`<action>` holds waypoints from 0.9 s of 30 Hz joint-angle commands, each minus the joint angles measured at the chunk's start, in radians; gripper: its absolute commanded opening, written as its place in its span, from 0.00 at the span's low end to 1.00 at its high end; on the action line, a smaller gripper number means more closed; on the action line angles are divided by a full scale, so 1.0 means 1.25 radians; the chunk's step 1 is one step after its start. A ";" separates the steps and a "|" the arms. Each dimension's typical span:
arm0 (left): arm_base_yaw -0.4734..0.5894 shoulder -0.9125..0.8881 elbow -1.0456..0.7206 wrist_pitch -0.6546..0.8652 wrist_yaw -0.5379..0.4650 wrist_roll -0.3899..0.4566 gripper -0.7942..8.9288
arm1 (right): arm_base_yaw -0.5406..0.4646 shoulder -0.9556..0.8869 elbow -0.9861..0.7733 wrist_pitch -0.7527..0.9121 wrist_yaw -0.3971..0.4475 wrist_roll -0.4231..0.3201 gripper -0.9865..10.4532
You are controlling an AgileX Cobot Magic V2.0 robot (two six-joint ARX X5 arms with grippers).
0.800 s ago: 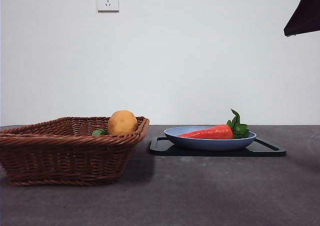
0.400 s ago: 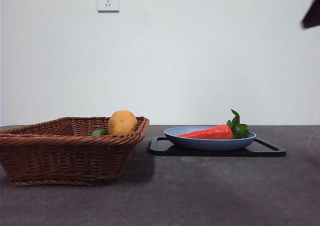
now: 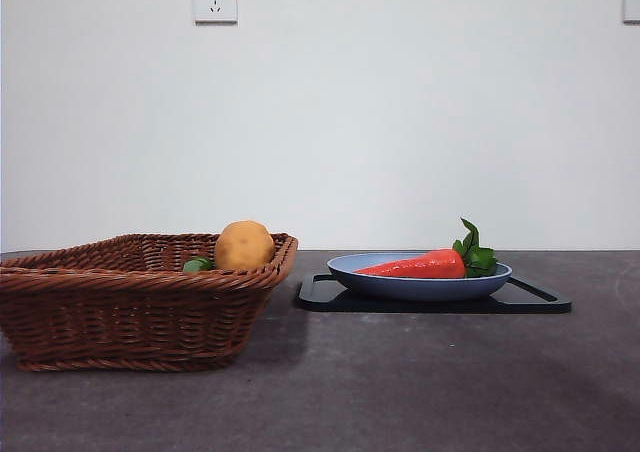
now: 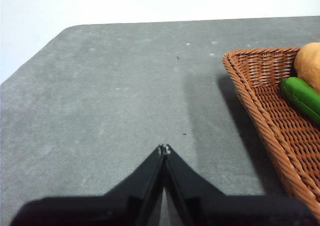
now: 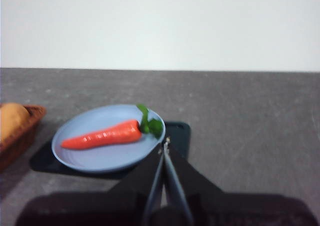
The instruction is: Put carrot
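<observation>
The orange-red carrot [image 3: 418, 265] [image 5: 102, 135] with green leaves lies on its side in a blue plate [image 3: 400, 284] [image 5: 100, 158], which rests on a black tray [image 3: 540, 298]. My right gripper [image 5: 165, 145] is shut and empty, held back from the plate's rim and apart from the carrot. My left gripper [image 4: 164, 148] is shut and empty over bare table, beside the wicker basket [image 4: 270, 111]. Neither arm shows in the front view.
The brown wicker basket [image 3: 130, 302] stands left of the tray and holds a yellow-brown potato [image 3: 245, 245] and a small green vegetable [image 3: 198, 265] [image 4: 302, 97]. Grey table stretches around both. A wall socket [image 3: 215, 0] is on the white wall.
The dark arm tip at the front view's top right corner has withdrawn out of the picture. Carrot, plate and basket have not moved.
</observation>
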 commanded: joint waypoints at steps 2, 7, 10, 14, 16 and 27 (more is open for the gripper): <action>0.002 -0.002 -0.008 0.006 0.005 0.003 0.09 | -0.076 -0.030 -0.051 0.024 -0.060 0.014 0.09; 0.002 -0.002 -0.008 0.006 0.005 0.003 0.09 | -0.124 -0.058 -0.090 0.023 -0.060 0.017 0.09; 0.002 -0.002 -0.008 0.006 0.005 0.003 0.09 | -0.137 -0.070 -0.104 0.023 -0.059 0.017 0.09; 0.002 -0.002 -0.008 0.006 0.005 0.003 0.09 | -0.146 -0.085 -0.122 0.022 -0.057 0.018 0.09; 0.002 -0.002 -0.008 0.006 0.005 0.003 0.09 | -0.148 -0.094 -0.125 -0.004 -0.057 0.018 0.09; 0.002 -0.002 -0.008 0.006 0.005 0.003 0.09 | -0.148 -0.116 -0.125 -0.089 -0.054 0.048 0.09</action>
